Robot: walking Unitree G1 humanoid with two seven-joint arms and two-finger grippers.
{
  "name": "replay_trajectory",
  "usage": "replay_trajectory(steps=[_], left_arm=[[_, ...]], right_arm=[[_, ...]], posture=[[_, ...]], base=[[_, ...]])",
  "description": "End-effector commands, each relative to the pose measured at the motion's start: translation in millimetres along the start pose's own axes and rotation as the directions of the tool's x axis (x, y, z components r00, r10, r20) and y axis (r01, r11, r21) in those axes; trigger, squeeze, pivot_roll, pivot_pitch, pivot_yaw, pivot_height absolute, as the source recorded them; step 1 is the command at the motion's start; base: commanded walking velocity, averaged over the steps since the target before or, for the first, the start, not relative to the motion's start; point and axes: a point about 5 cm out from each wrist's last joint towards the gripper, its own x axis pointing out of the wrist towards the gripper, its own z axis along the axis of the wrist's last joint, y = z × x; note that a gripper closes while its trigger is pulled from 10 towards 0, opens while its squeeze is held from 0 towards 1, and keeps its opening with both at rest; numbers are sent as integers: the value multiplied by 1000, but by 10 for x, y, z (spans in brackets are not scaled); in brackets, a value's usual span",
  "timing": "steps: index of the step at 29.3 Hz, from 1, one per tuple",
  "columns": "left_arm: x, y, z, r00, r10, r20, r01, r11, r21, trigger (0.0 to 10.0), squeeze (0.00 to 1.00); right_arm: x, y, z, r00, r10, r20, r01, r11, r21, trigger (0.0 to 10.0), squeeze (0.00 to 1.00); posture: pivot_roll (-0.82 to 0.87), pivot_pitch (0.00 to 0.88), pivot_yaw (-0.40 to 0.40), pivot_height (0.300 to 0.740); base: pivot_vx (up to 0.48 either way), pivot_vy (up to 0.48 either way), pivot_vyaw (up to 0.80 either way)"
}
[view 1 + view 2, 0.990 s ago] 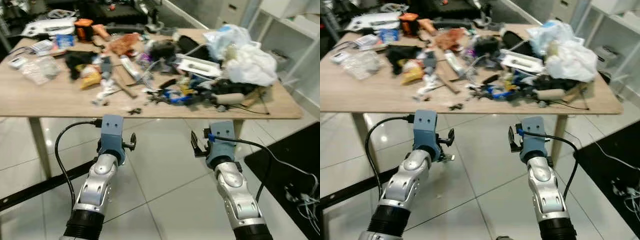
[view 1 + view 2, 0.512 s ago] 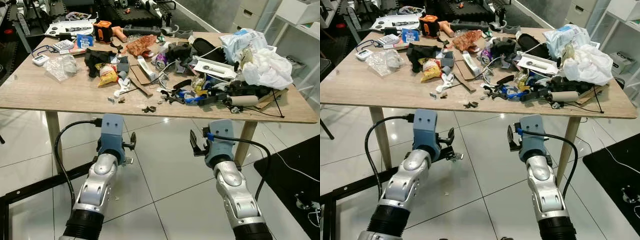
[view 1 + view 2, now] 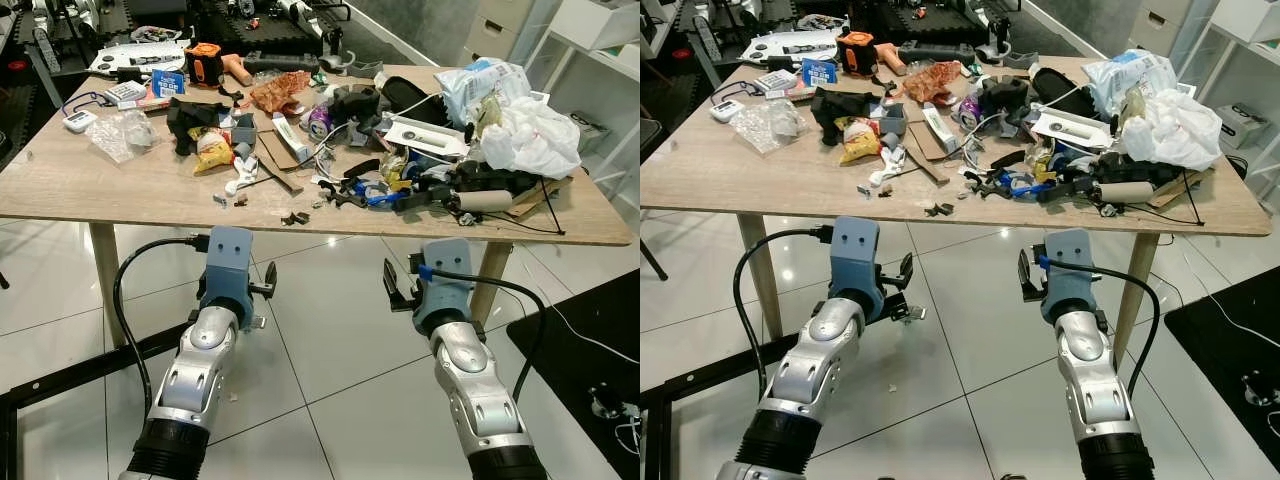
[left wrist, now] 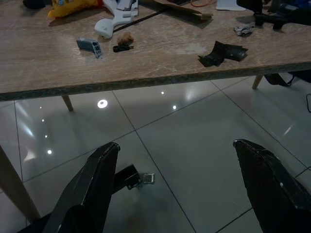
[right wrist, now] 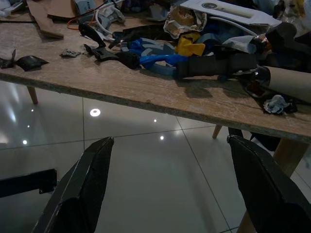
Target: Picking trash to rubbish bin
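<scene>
A wooden table (image 3: pixel 100 190) stands before me, strewn with trash. On it lie a yellow snack bag (image 3: pixel 212 150), crumpled white plastic bags (image 3: pixel 525 130), a cardboard tube (image 3: pixel 490 200), a blue and black tangle (image 5: pixel 155 56) and small black scraps (image 4: pixel 221 52) near the front edge. My left gripper (image 4: pixel 176 145) and right gripper (image 5: pixel 171 141) are both open and hold nothing. They hang over the tiled floor, in front of the table's edge. In the eye views the left gripper (image 3: pixel 898 290) and right gripper (image 3: pixel 1028 285) sit side by side.
A clear plastic bag (image 3: pixel 125 130), an orange tool (image 3: pixel 203 62) and small gadgets (image 3: pixel 80 120) lie at the table's far left. White shelving (image 3: pixel 590 60) stands to the right, with a dark mat and cables (image 3: pixel 600 400) on the floor. A black floor bar (image 3: pixel 70 375) runs at the lower left.
The view has steadied from a blur and pulled back slightly, so the whole table shows more fully. Both arms keep the same pose, grippers still open.
</scene>
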Motion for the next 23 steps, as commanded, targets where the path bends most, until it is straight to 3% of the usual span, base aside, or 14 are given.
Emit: replay_trajectory(steps=[1,23], left_arm=[[-18,-15,-27,1000,-12,-2,12,1000,-2,10000,0],[-20,-22,-35,1000,-19,0,19,1000,-18,10000,0]], right_arm=[[-25,-13,-34,1000,-7,-9,7,1000,3,10000,0],[-26,-18,-35,1000,-3,-9,3,1000,0,10000,0]], posture=[[-34,139,11,740],[-36,140,9,740]], base=[[311,0,0],[352,0,0]])
